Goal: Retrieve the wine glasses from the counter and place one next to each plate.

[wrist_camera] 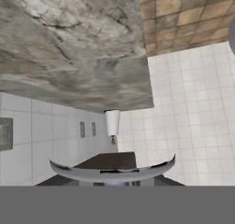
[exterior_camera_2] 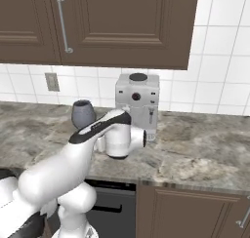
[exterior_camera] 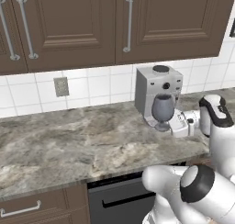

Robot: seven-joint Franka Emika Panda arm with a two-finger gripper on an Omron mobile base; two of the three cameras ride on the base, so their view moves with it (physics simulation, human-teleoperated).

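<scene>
While working on the counter (exterior_camera: 69,136) by the coffee machine (exterior_camera: 158,87), treat the grey goblet (exterior_camera: 163,107) upright before it as top-heavy, regard closure and hold of the gripper (exterior_camera: 173,126) at its stem as given, and expect an off-centre pinch to topple it.

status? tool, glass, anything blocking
Tool at goblet stem, grip holding. Goblet upright, held above counter. Coffee machine well behind it.

- The table (exterior_camera: 69,140) lies bare and open to the left.
- A coffee machine (exterior_camera: 158,92) blocks the far side, well behind the grey goblet (exterior_camera: 162,110).
- Wall cabinets (exterior_camera: 69,25) hang overhead.
</scene>
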